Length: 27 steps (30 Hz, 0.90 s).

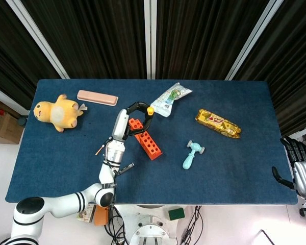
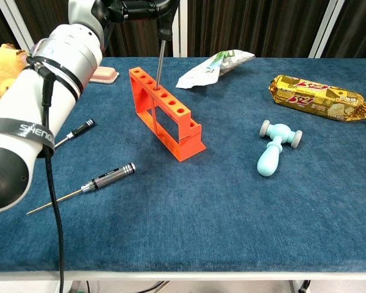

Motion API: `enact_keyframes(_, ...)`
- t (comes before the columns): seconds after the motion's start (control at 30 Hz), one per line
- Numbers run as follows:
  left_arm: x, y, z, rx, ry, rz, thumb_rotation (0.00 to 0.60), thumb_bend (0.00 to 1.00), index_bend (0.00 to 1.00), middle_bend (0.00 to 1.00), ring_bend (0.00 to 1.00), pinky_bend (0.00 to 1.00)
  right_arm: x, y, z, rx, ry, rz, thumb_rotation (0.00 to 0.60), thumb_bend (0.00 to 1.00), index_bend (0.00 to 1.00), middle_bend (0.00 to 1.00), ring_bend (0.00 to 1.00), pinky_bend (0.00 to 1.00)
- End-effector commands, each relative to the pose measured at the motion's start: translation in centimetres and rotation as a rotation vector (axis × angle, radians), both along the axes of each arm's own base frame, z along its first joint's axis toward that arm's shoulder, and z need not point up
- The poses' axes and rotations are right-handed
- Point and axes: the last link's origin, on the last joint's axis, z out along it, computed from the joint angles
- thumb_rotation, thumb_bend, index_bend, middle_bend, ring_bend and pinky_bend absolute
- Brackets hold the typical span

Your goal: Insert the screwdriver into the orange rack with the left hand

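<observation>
The orange rack (image 2: 165, 113) (image 1: 146, 139) stands left of the table's middle, a row of holes along its top. My left hand (image 2: 138, 8) (image 1: 137, 115) hovers over its far end and grips the black handle of a screwdriver (image 2: 160, 58). The screwdriver's yellow cap (image 1: 149, 109) shows in the head view. Its thin shaft points almost straight down, and it runs through a hole near the rack's middle. My right hand (image 1: 298, 170) hangs off the table's right edge with its fingers apart and nothing in it.
Two loose screwdrivers (image 2: 74, 133) (image 2: 102, 179) lie left of the rack. A light blue toy hammer (image 2: 273, 150), a gold snack pack (image 2: 319, 96) and a crumpled bag (image 2: 215, 67) lie to the right. A pink case (image 1: 97, 97) and a yellow plush (image 1: 57, 112) sit far left.
</observation>
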Motion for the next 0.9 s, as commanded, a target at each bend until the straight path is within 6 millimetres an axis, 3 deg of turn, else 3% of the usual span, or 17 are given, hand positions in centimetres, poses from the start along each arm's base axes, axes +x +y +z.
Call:
enact_keyframes(0.03, -0.2, -0.2, -0.5, -0.003, 0.011, -0.008, 0.600, 0.35, 0.51, 0.48, 0.43, 0.37, 0.0, 0.0, 0.0, 0.000, 0.000, -0.001, 0.600, 0.39, 0.00, 0.00, 0.00, 0.00)
enact_keyframes(0.9, -2.6, -1.1, -2.6, -0.088, 0.003, 0.028, 0.600, 0.34, 0.49, 0.43, 0.34, 0.34, 0.0, -0.1, -0.1, 0.012, -0.004, -0.006, 0.600, 0.39, 0.00, 0.00, 0.00, 0.00)
